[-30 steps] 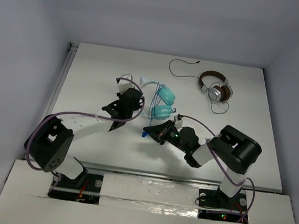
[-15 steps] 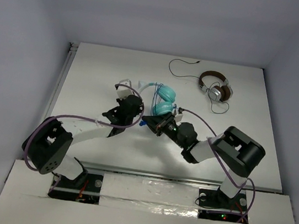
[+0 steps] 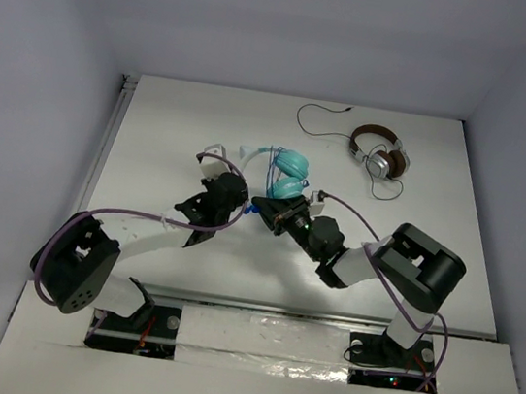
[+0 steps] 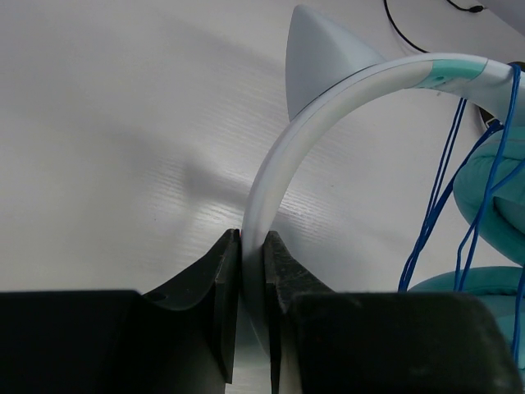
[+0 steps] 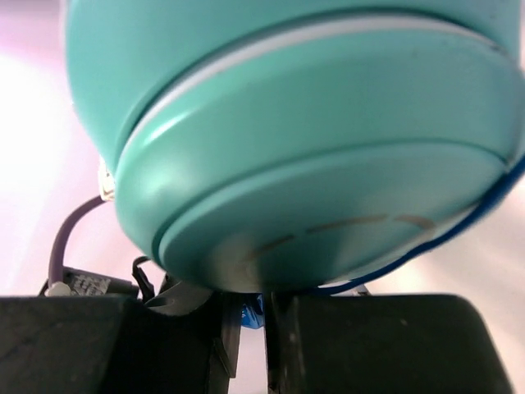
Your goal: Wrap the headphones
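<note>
From where I stand, the teal headphones (image 3: 284, 174) are over the middle of the white surface (image 3: 165, 125), caught between the two arms, which reach in from either side. The left arm's fingers (image 4: 226, 272) are clenched on the white headband (image 4: 328, 103), with the band running straight up out of the narrow gap between them and arching over to the right. A pale pointed ear-shaped piece (image 4: 316, 53) stands up off the band beyond the arch. Where the band turns teal, several strands of the thin blue cable (image 4: 443, 176) hang down across it and run past the padded ear cups (image 4: 502, 193) at the right edge of that view.

The right arm's fingers (image 5: 230, 332) are drawn nearly together right under one round teal cup (image 5: 312, 139), which fills almost the whole of its wrist view. A small blue bit shows in the gap between them (it looks like the cable, though only a sliver is visible), and a blue strand curves along the cup's lower right rim. I cannot tell whether the cups rest on the surface or hang just above it.

Well apart, towards the far right corner, lie smaller brown-and-silver headphones (image 3: 379, 155) with a black cord (image 3: 314, 124) looping out to their left.
</note>
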`<action>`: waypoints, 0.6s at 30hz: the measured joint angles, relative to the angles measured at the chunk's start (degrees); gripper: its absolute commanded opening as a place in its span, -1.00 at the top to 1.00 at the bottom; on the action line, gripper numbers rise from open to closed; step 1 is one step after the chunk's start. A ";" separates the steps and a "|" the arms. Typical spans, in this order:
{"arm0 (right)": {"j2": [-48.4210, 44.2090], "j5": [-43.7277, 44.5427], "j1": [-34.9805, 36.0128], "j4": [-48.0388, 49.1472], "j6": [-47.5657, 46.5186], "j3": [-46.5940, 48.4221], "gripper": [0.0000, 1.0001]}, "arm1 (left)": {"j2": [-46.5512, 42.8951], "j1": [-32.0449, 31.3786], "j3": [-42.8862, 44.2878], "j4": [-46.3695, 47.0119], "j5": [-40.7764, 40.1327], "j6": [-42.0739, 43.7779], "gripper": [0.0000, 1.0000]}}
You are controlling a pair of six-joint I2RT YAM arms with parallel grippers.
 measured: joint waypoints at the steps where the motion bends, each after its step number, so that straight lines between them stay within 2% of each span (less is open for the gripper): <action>1: 0.02 0.55 0.00 -0.02 0.11 0.00 0.62 | 0.00 -0.07 -0.13 0.02 0.07 -0.13 1.00; 15: 4.04 6.08 0.68 0.74 4.66 -0.35 0.53 | 0.00 -0.09 -1.29 -1.38 0.68 -0.35 1.00; 17: 5.35 6.58 0.68 1.05 5.64 -0.52 0.51 | 0.00 -0.07 -1.31 -2.27 0.98 -0.31 1.00; 18: 5.99 6.88 0.68 1.29 6.19 -0.63 0.43 | 0.00 -0.07 -1.31 -2.82 1.18 -0.17 1.00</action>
